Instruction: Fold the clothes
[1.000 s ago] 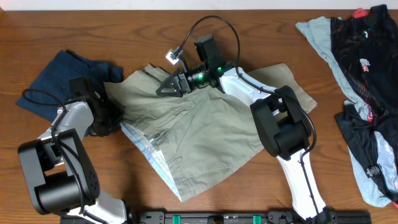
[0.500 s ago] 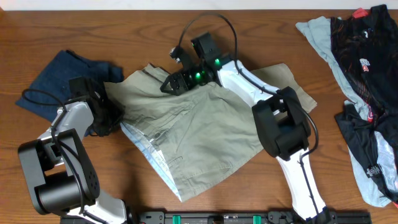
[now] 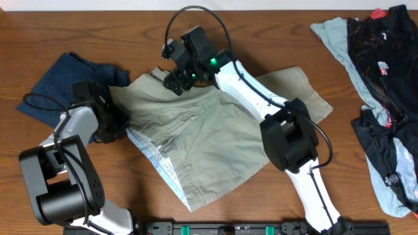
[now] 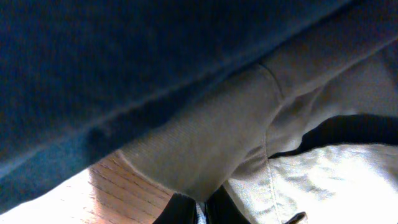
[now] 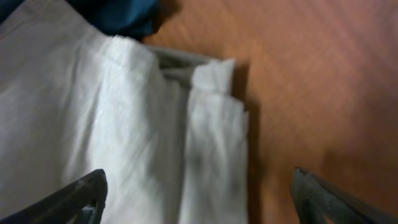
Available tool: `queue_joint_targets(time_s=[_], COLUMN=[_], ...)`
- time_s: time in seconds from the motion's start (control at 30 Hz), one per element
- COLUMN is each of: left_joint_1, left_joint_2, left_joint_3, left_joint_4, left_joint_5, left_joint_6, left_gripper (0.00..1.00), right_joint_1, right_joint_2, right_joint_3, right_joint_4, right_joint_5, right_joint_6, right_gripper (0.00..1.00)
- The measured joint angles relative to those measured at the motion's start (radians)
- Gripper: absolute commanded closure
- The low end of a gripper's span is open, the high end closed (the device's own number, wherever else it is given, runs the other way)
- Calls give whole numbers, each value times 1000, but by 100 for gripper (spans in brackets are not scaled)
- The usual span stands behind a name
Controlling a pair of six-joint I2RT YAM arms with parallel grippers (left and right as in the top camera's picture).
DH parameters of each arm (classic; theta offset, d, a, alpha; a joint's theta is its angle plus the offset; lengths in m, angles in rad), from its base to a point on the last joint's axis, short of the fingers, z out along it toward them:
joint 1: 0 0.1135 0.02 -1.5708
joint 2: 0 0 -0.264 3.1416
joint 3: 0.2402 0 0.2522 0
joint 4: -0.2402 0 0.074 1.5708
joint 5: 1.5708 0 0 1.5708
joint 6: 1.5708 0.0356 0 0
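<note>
The khaki shorts lie spread on the table, with pale blue lining showing at the lower left edge. My left gripper is at their left edge. In the left wrist view it is shut on a fold of khaki cloth. My right gripper hovers open over the shorts' far left corner. In the right wrist view its fingers stand wide apart over that corner, holding nothing.
Navy-blue shorts lie at the left, touching the khaki ones, and also show in the left wrist view. A pile of black and light blue garments lies at the right edge. Bare wood lies beyond the khaki corner.
My right gripper has moved toward the far edge, to the shorts' far left corner, staying open. The left arm has not moved.
</note>
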State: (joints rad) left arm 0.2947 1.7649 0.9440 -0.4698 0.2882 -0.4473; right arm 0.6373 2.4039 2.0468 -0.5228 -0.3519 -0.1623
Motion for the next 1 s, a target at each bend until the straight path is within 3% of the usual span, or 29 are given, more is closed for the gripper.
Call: queue_joint_targets(time_s=[0.1, 0.37, 0.53, 0.63, 0.67, 1.0], left_joint_1=[0, 0, 0, 0, 0, 0], left_joint_2=[0, 0, 0, 0, 0, 0], left_joint_3=[0, 0, 0, 0, 0, 0], left_joint_4=[0, 0, 0, 0, 0, 0], left_joint_5=[0, 0, 0, 0, 0, 0], left_joint_6=[0, 0, 0, 0, 0, 0], left_gripper=[92, 92, 92, 92, 92, 92], right_joint_1=[11, 31, 32, 34, 34, 14], right_joint_2=[16, 94, 113, 113, 113, 112], right_joint_3=[0, 0, 0, 0, 0, 1], right_joint_4=[51, 91, 100, 103, 100, 87], right_joint_5=[32, 60, 61, 62, 63, 130], right_joint_6=[-8, -7, -6, 3, 6, 95], right_gripper=[25, 30, 61, 94, 99, 99])
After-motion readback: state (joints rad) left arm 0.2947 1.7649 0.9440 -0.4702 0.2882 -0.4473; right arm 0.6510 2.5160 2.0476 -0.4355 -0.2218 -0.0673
